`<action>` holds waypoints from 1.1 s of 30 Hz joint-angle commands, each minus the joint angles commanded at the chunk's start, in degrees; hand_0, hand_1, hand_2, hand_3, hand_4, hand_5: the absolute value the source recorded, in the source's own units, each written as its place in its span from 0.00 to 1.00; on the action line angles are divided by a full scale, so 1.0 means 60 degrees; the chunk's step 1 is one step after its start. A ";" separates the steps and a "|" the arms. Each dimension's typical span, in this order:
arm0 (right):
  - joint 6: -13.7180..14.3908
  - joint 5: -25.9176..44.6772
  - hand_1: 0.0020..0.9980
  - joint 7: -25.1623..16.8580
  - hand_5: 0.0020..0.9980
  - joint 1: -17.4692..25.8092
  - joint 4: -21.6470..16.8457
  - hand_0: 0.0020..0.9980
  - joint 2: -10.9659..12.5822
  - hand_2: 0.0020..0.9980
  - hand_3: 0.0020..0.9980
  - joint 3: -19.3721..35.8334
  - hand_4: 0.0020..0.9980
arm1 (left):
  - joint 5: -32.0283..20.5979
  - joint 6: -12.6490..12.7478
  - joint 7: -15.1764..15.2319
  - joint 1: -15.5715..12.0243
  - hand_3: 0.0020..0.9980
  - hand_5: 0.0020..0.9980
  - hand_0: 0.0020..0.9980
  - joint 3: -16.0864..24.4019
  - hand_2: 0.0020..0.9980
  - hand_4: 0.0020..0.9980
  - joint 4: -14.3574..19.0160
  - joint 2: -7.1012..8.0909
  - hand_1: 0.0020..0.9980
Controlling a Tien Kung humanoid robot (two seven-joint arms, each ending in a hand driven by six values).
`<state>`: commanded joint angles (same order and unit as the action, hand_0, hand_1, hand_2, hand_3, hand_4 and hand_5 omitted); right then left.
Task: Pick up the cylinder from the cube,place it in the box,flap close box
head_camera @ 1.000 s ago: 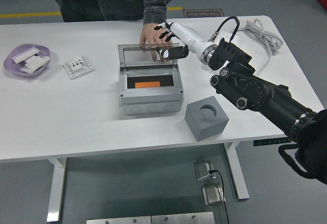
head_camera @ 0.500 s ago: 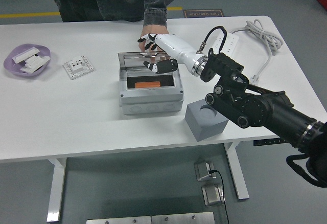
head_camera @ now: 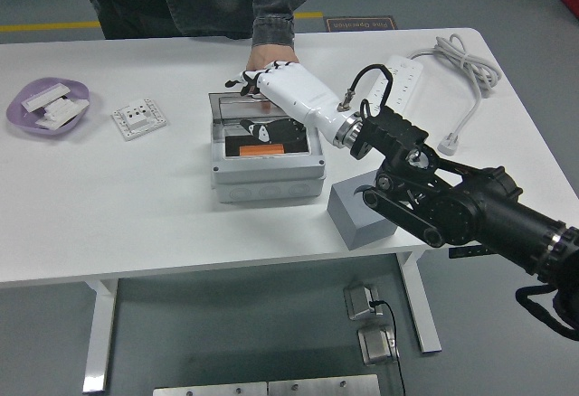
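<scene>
The grey box stands mid-table with an orange cylinder lying inside it. Its clear hinged lid leans forward over the opening. My right hand lies over the lid, open, fingers stretched to the lid's far edge and thumb below, holding nothing. The grey cube sits right of the box, partly hidden behind my right forearm; its top hole is covered from view. A person's hand rests on the table just behind the box. My left arm does not show.
A purple dish holding white parts sits at the far left, with a white socket plate beside it. A white power strip and its cable lie at the back right. A person stands at the far side.
My right hand has swung left over the lid, and the lid has tipped lower over the box. My forearm now covers part of the cube.
</scene>
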<state>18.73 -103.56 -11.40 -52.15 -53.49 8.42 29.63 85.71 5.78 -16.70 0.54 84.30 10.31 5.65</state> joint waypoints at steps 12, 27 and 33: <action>-0.0272 0.1615 0.53 -0.0408 0.28 -0.0366 0.2348 0.70 -0.0340 0.62 0.74 0.0713 0.66 | -0.0087 -0.0071 0.0036 0.0031 0.62 0.31 0.64 -0.0124 0.61 0.73 0.0000 0.0025 0.65; 0.0050 0.1130 0.54 -0.0156 0.25 0.0420 0.0651 0.71 0.0213 0.63 0.74 -0.0263 0.64 | -0.0115 -0.0117 0.0105 0.0003 0.62 0.31 0.64 -0.0143 0.61 0.72 0.0000 -0.0020 0.64; 0.0235 0.1071 0.54 -0.0213 0.25 0.0629 0.0405 0.71 0.0310 0.63 0.73 -0.0467 0.64 | -0.0245 -0.0118 0.0143 0.0031 0.62 0.30 0.63 -0.0262 0.61 0.72 0.0000 -0.0057 0.64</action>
<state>20.14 -97.14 -12.68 -48.37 -51.06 10.28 26.83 84.24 5.07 -15.84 0.73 82.72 10.31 5.31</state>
